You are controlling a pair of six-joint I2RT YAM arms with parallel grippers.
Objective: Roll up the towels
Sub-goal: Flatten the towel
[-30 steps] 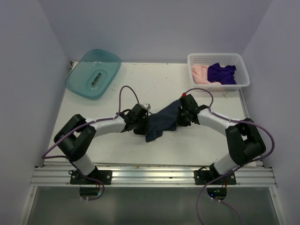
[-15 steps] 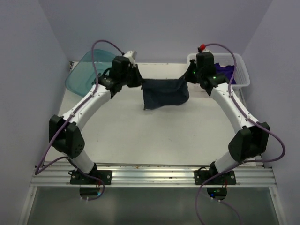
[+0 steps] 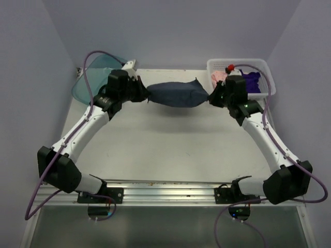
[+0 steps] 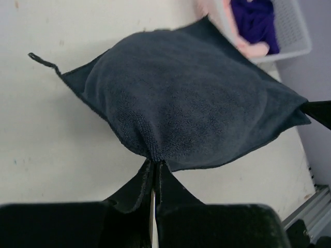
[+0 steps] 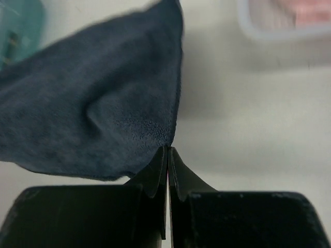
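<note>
A dark slate-blue towel (image 3: pixel 177 94) is stretched in the air between my two grippers, over the far part of the table. My left gripper (image 3: pixel 147 96) is shut on its left corner, seen in the left wrist view as jaws pinching the towel (image 4: pixel 191 108) at the left gripper (image 4: pixel 155 163). My right gripper (image 3: pixel 210 98) is shut on the opposite corner, where the towel (image 5: pixel 93 113) meets the right gripper (image 5: pixel 168 150). A purple towel (image 3: pixel 252 80) and a pale pink towel (image 3: pixel 219 77) lie bunched in the white basket (image 3: pixel 266 77).
A teal plastic tub (image 3: pixel 88 82) stands at the back left, partly behind my left arm. The white basket sits at the back right corner. Lilac walls close in the table on three sides. A metal rail (image 3: pixel 165 192) runs along the near edge.
Both arms have lifted the blue towel from the table's middle and carried it to the far side. It hung down half a second ago; now it is pulled out nearly level between the grippers.
</note>
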